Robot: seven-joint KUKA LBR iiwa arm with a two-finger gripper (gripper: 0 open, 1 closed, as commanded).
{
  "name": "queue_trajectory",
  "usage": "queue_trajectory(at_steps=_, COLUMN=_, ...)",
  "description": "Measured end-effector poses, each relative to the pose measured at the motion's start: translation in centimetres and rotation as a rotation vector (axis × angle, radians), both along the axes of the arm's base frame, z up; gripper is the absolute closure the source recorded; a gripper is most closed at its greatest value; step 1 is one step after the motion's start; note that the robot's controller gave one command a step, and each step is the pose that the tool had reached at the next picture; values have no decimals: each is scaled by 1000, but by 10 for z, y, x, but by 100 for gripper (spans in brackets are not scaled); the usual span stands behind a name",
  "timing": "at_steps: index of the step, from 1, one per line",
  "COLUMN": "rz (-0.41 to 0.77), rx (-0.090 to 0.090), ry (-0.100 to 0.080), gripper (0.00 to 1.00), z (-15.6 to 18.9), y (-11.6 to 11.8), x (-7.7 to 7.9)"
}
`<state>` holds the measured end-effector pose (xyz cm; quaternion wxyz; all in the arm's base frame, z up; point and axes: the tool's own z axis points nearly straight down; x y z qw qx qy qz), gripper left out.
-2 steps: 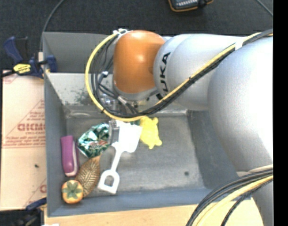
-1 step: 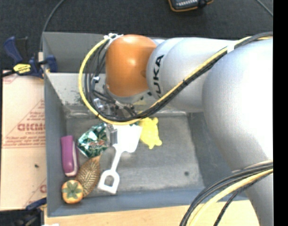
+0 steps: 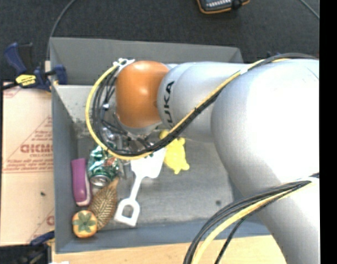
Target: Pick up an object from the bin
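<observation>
grey bin floor (image 3: 185, 197) at left carries a crushed green can (image 3: 102, 168) beside a white scoop (image 3: 136, 176), the gripper (image 3: 123, 143) hanging over both, open or closed i cannot tell; best to centre on one before closing, avoiding the neighbour.

Yellow toy (image 3: 177, 158) partly under arm (image 3: 256, 125), white scoop (image 3: 136, 183) top behind cables (image 3: 90, 114), bin (image 3: 141, 48) rt side covered.

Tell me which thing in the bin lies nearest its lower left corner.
The round orange thing with a green top; the purple block and white scoop lie farther up.
</observation>
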<state>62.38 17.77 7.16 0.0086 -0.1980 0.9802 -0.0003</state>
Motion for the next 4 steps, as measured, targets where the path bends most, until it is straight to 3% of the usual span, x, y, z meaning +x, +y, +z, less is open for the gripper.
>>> queue_trajectory(at_steps=1, rz=98, rx=1, ry=-10, gripper=100, z=1, y=0, x=4)
queue_trajectory(at_steps=2, rz=126, rx=1, ry=-12, gripper=100, z=1, y=0, x=5)
queue_trajectory(at_steps=3, rz=124, rx=-1, ry=-2, gripper=100, z=25, y=-1, x=2)
queue_trajectory(at_steps=4, rz=122, rx=0, ry=-8, gripper=100, z=65, y=-1, x=4)
